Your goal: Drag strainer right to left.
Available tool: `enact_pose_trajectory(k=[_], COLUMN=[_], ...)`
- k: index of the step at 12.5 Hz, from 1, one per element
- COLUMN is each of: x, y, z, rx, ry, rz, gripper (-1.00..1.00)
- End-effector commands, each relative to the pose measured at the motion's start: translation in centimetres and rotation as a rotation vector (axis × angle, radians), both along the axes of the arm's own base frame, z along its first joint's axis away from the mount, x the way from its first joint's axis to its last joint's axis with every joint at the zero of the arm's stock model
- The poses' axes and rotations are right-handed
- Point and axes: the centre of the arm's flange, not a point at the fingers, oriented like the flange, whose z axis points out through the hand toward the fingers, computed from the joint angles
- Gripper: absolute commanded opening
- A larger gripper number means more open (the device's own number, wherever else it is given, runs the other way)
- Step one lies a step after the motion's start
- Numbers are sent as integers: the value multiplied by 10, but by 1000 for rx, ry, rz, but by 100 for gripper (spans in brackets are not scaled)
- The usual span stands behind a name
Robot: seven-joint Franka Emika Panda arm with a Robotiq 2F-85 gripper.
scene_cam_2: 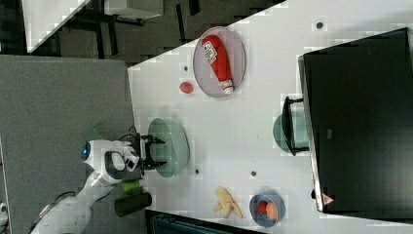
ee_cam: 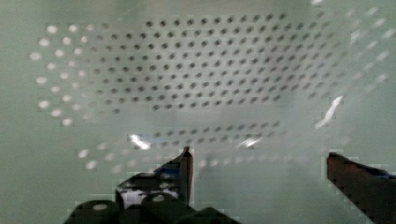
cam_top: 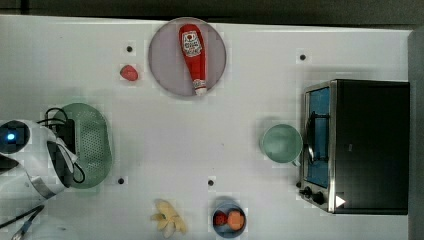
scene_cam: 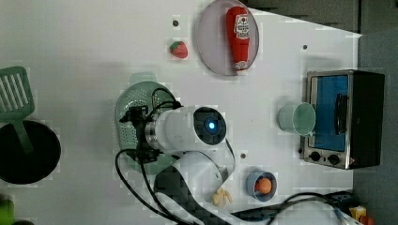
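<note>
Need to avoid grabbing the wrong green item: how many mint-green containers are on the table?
2. The strainer lies at the top view's left, under the open pincer. The cup stands at the top view's right, beside the toaster oven.

Plate: round, grey, at the table's far edge in the top view.
Ketchup bottle: red, lying on the plate.
Strawberry: just beside the plate.
Cup: mint-green, beside the oven.
Oven: black, blue glass door.
Banana: peeled.
Bowl: blue, orange and red pieces inside.
</note>
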Motion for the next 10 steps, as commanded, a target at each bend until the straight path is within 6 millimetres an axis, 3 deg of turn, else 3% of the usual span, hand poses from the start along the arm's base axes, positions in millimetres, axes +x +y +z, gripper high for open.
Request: enact_pose_trajectory(k=[1,3,6,8,10], x=[49,76,97,93,82], y=[-38,-95,-214,-311,-405], z=[93,173,300,364,407], rx=[-11,-41,-21,-55,-130], ry=[-94,-125,-184,-214,-246], rz=[194,311,407,513,618], gripper=[100,100,100,100,100])
